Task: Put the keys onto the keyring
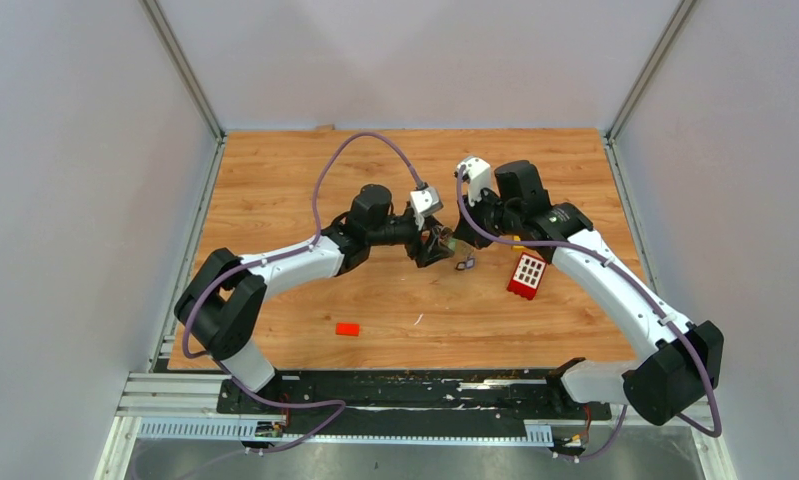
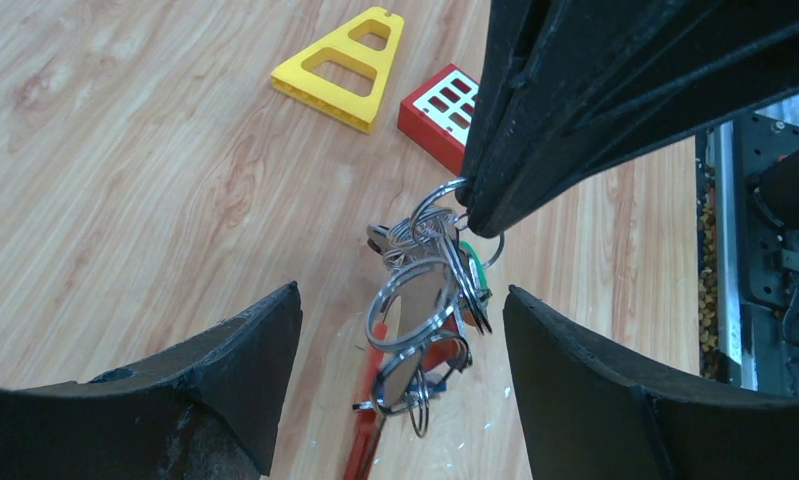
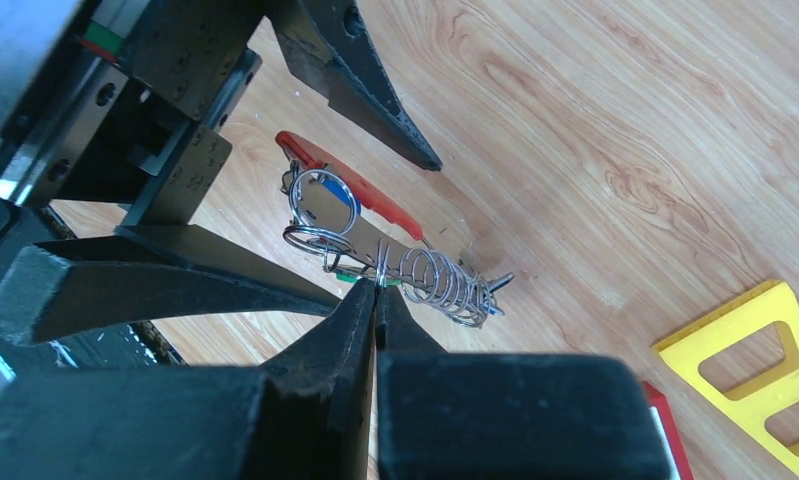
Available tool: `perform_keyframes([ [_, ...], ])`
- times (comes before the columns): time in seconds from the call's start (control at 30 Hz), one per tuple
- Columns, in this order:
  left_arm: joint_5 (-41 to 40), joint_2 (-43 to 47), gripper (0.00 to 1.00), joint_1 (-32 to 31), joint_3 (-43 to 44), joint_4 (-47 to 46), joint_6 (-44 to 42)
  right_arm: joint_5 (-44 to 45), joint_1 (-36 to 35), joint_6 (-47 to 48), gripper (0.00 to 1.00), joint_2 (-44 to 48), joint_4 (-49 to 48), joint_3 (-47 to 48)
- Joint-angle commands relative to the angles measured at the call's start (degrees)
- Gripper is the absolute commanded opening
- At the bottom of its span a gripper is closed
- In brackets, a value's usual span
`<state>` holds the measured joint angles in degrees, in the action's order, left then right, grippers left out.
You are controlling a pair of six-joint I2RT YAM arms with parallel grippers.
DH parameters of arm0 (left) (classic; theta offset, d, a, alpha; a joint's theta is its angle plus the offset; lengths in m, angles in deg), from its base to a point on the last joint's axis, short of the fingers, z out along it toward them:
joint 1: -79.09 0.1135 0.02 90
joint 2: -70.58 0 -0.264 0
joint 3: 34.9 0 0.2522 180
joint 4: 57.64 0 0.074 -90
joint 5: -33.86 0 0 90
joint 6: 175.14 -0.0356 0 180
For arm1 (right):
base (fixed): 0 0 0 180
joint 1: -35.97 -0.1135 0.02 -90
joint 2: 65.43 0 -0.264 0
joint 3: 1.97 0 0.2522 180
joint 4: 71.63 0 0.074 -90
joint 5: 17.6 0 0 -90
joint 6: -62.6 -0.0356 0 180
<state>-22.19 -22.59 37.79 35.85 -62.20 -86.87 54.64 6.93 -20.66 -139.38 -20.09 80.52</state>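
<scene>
The right gripper (image 3: 377, 292) pinches one ring of the keyring (image 3: 430, 275) tight — that holds the bunch up and steady. The left gripper (image 2: 400, 300) sits spread wide around it, touching nothing — maybe ready to grab a ring.

Red strap (image 2: 365, 440), lower end off-frame

**Three Cameras, One Small Spot**

One camera sits high up behind the arms and looks down on the whole table (image 1: 275, 200). It is far away. The left wrist camera looks out between the left fingers (image 2: 225, 390), very near the keyring (image 2: 453, 300). The right wrist camera looks along the right fingers (image 3: 340, 340), very near too. All three see the keyring, right at both tools' tips.
</scene>
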Motion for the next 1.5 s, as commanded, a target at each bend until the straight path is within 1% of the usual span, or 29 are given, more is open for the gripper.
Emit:
perform_keyframes([
  [0.0, -1.03, -0.42, 0.82, -0.62, 2.13, -4.32, 5.29, -2.58, 0.52, -2.30, 0.00, 0.02, -4.11, 0.78],
  [0.17, -2.35, -0.70, 0.82, -0.63, 1.81, -6.39, 8.29, -2.96, 0.77, -2.67, 0.00, -0.05, -4.37, 0.54],
  [0.23, -2.64, -0.83, 0.79, -0.63, 1.81, -6.79, 9.39, -3.15, 0.84, -2.78, 0.00, -0.05, -4.59, 0.28],
  [0.27, -2.63, -0.81, 0.75, -0.59, 1.81, -6.94, 9.65, -3.30, 0.90, -2.86, 0.00, -0.04, -4.66, 0.20],
  [0.3, -2.51, -0.92, 0.70, -0.57, 1.87, -6.91, 9.58, -3.44, 0.95, -2.91, 0.00, -0.05, -4.77, 0.09],
  [0.4, -3.39, -1.05, 0.51, -0.58, 2.27, -5.49, 8.31, -4.22, 1.29, -3.13, 0.00, 0.24, -4.95, -0.12],
  [0.53, -4.19, -1.12, 0.23, -0.55, 2.17, -3.84, 6.17, -5.22, 1.90, -3.35, 0.00, 0.90, -5.25, -0.56],
  [0.6, -4.04, -1.14, 0.06, -0.61, 2.39, -3.32, 5.53, -5.71, 2.24, -3.48, 0.00, 1.15, -5.54, -0.85],
  [0.63, -3.97, -1.16, 0.00, -0.56, 2.55, -2.97, 5.33, -6.02, 2.54, -3.56, 0.00, 1.36, -5.67, -1.06],
  [0.83, -3.72, -0.26, 0.00, -0.62, 2.54, 0.06, 1.91, -9.00, 4.54, -4.09, 0.00, 2.30, -6.14, -1.84],
  [1.0, -4.29, 1.29, 0.00, -0.66, 1.83, 3.74, -5.42, -12.64, 6.32, -4.12, 0.00, 2.49, -5.95, -1.68],
  [1.2, -2.34, 3.31, 0.00, -0.65, 1.00, 7.62, -13.12, -17.64, 8.45, -4.09, 0.00, 2.75, -6.26, -2.28],
  [1.33, -2.05, 3.82, 0.00, -0.75, 0.60, 9.47, -16.27, -21.06, 9.53, -3.93, 0.00, 2.86, -6.40, -2.34],
  [1.47, -3.68, 3.97, 0.00, -1.42, 0.48, 10.95, -18.28, -23.69, 9.96, -3.61, 0.00, 2.74, -6.36, -2.55],
])
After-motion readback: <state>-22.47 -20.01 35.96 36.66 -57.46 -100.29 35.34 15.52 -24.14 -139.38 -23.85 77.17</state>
